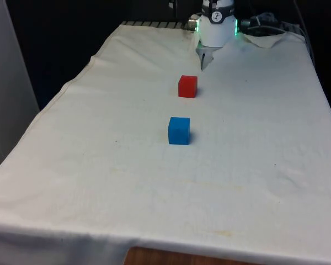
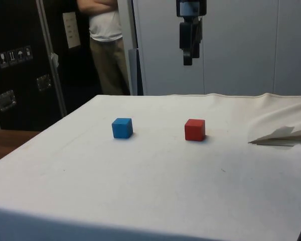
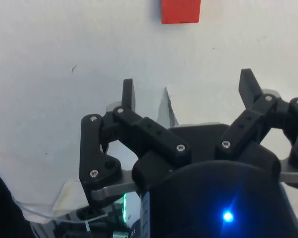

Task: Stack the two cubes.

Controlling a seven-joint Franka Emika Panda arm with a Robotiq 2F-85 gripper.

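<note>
A red cube (image 1: 187, 86) rests on the white cloth, with a blue cube (image 1: 179, 131) a short way nearer the front edge. From the side, the blue cube (image 2: 122, 127) and the red cube (image 2: 195, 129) stand apart, side by side. My gripper (image 1: 205, 59) hangs high above the table, behind the red cube and close to the robot's base. In the side view the gripper (image 2: 188, 59) is well above the red cube. In the wrist view the gripper (image 3: 188, 91) is open with nothing between its fingers, and the red cube (image 3: 180, 11) lies ahead of it.
A person (image 2: 106, 40) in a white shirt stands behind the table's far corner. The cloth is bunched into a fold (image 2: 283, 134) near the robot's base. A dark cabinet (image 2: 20, 65) stands beside the table.
</note>
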